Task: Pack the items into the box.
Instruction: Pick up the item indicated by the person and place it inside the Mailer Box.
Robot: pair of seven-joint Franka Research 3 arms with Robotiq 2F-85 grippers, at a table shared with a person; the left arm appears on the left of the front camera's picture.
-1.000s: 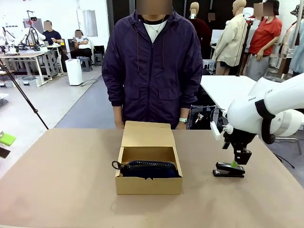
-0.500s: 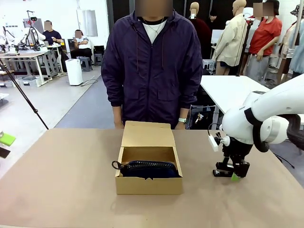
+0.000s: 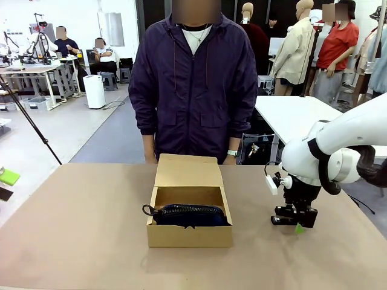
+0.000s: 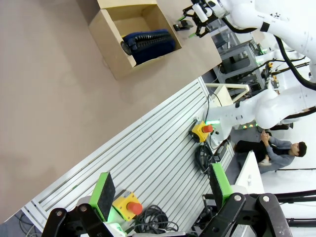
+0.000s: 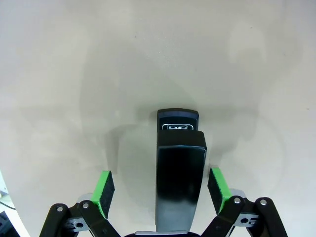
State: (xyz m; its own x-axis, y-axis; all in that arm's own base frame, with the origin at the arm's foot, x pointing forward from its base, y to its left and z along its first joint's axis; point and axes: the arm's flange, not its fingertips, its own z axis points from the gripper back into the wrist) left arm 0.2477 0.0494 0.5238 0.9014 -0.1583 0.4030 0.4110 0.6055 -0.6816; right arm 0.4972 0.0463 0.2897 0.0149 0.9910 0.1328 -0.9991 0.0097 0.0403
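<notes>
The black desk stapler (image 5: 180, 168) lies flat on the tan tabletop (image 3: 78, 229), at the right of the front view and well apart from the brown cardboard box (image 3: 189, 235) at the middle. The right claw (image 5: 161, 190) is low over it. In the right wrist view the green pads (image 5: 103, 190) stand spread, one on each side of the stapler's narrow body, with bare tabletop showing in both gaps. Nothing is pinched yet.

The box sits with its flap lid folded back toward the person (image 3: 193, 84) at the far side. The dark navy zippered pouch (image 3: 190, 212) already lies inside, along the near wall, with its ring loop at the left end.

The left claw (image 4: 162, 190) hangs spread and empty off the tabletop's edge. Its view looks down on the slotted metal frame below, with the box at the upper left of the frame.

The stapler looks stiff and compact, probably fairly dense for its bulk, with smooth glossy sides that could slip under a weak squeeze. Its hinged top arm may give if pressed from above, so a hold across the two long sides seems soundest. Taking it near the middle of its length should keep it from tipping nose-down when lifted. The pads already line up for that. The step in hand appears to be closing on the stapler. After that it needs room in the box beside the pouch, most likely in the far half.
</notes>
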